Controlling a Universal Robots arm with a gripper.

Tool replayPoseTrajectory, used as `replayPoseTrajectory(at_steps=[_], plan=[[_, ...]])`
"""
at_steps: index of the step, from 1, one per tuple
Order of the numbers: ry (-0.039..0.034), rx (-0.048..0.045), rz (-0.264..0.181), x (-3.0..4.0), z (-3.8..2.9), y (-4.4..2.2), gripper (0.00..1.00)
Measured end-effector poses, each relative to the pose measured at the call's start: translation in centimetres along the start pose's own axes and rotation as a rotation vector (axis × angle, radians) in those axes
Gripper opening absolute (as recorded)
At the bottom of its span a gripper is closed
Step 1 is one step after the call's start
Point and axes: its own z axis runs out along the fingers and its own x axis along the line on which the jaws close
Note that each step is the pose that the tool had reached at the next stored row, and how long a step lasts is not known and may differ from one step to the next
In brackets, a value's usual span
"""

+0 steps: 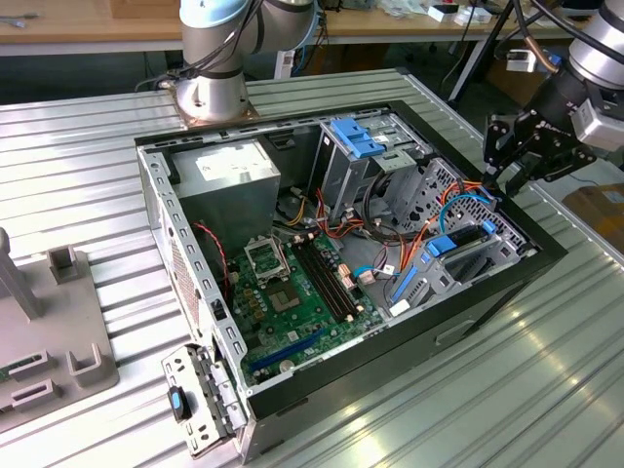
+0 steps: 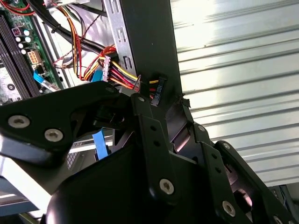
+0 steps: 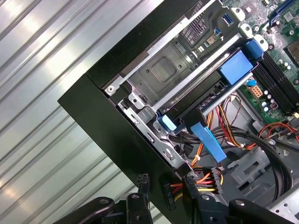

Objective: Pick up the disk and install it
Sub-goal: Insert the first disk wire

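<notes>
Blue-railed disk (image 1: 473, 255) down in the bay of the computer case (image 1: 390, 366), toward the worktop (image 1: 546, 390) edge at the exterior view's right. Just above it, hand (image 1: 502, 183) hovering, partly open.

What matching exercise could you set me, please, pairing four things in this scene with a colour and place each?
Things:
1. disk
2. motherboard
3. power supply
4. gripper

Descriptions:
A. green, flat on the floor of the case
B. black, above the case's rim at the exterior view's right
C. dark with blue rails, inside the case at the exterior view's right
D. silver-grey box, in the case's far corner at the exterior view's left

Pairs: 1-C, 2-A, 3-D, 4-B
</notes>
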Motion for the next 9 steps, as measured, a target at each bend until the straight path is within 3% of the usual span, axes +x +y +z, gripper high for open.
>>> replayPoseTrajectory(at_steps=[6, 8, 9], plan=[[0.0001, 0.0, 0.0, 0.0, 0.0, 0.0, 0.42], [0.0, 0.0, 0.0, 0.0, 0.0, 0.0, 0.33], [0.0, 0.0, 0.0, 0.0, 0.0, 0.0, 0.33]])
